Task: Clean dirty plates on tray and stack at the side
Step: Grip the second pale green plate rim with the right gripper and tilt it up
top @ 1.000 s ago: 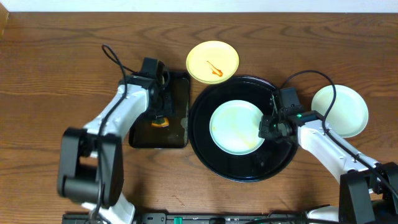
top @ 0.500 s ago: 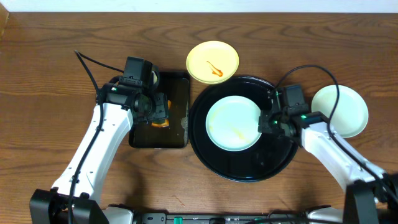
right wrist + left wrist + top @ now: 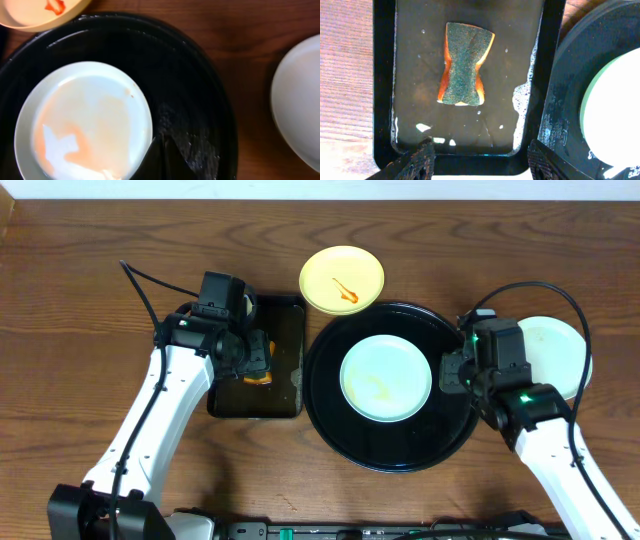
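Brown wooden table [image 3: 80,280] carries everything. Nearest the robot sits the tray [image 3: 335,430], with one mint plate [image 3: 385,378] about centred on it. A pale orange film covers that plate's face, so it looks only partly wiped. At the plate's right edge, over the tray, the right end effector [image 3: 161,152] is pinched fully closed with nothing between its fingers; whether the tips touch the rim I cannot tell.

Right of the tray, off it, lies a second mint plate [image 3: 560,360], which looks clean where it shows. Left of the tray, a rectangular tray [image 3: 290,330] of wet suds holds the sponge [image 3: 465,64]. The left end effector [image 3: 482,150] hovers above it, partly open and empty.

Beyond the tray, just beside its far-left rim, the yellow plate [image 3: 342,278] carries an orange streak. By my reading, one plate is done and two remain, with no stack yet.
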{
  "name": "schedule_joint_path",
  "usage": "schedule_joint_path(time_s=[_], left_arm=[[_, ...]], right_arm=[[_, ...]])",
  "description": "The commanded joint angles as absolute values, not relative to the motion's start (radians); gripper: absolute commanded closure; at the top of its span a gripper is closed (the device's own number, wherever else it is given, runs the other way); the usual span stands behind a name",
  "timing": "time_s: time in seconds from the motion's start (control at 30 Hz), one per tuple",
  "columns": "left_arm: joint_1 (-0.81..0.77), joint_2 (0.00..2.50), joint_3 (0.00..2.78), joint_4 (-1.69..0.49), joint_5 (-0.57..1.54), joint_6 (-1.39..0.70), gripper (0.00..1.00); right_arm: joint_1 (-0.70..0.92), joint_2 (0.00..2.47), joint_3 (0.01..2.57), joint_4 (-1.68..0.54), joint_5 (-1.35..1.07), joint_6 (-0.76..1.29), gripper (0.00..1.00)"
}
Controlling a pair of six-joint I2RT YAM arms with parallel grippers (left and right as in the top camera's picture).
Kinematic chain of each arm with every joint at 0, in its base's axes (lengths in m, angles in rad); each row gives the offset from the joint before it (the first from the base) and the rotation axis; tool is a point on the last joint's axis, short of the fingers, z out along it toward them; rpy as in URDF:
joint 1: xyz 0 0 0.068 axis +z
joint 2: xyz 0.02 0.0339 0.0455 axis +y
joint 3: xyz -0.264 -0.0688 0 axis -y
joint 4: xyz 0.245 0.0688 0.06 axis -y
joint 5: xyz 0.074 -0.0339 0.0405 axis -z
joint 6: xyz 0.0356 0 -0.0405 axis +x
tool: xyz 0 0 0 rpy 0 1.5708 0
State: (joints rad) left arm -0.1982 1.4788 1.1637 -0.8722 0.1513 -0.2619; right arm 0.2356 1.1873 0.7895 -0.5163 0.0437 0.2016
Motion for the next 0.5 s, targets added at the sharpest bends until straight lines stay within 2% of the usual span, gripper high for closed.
schedule_joint_path(time_s=[0.0, 0.03, 0.17, 0.2, 0.23, 0.27, 0.3, 0.47], left_arm=[[-0.197, 1.470, 1.172, -0.877, 0.149, -0.263, 0.39], [-0.197, 1.470, 1.172, -0.876, 0.149, -0.263, 0.39], [-0.197, 1.470, 1.172, -0.875, 0.149, -0.263, 0.39], [-0.197, 1.470, 1.172, -0.875, 0.149, -0.263, 0.39], [-0.197, 1.470, 1.172, -0.875, 0.149, -0.263, 0.39], [-0.197, 1.470, 1.172, -0.875, 0.149, -0.263, 0.39], [-0.197, 1.470, 1.172, -0.875, 0.149, -0.263, 0.39], [-0.197, 1.470, 1.172, -0.875, 0.149, -0.263, 0.39]], right_arm=[[0.228, 1.193, 0.794, -0.537, 0.006, 0.233, 0.89], [0.228, 1.206, 0.793, -0.539, -0.039, 0.244, 0.81], [0.231, 1.270, 0.787, -0.542, -0.128, 0.289, 0.61], [0.231, 1.291, 0.787, -0.541, -0.143, 0.296, 0.52], [0.231, 1.311, 0.787, -0.531, -0.160, 0.296, 0.40], [0.231, 1.328, 0.787, -0.516, -0.173, 0.300, 0.03], [0.231, 1.340, 0.787, -0.506, -0.174, 0.300, 0.01], [0.229, 1.383, 0.787, -0.450, -0.113, 0.305, 0.01]])
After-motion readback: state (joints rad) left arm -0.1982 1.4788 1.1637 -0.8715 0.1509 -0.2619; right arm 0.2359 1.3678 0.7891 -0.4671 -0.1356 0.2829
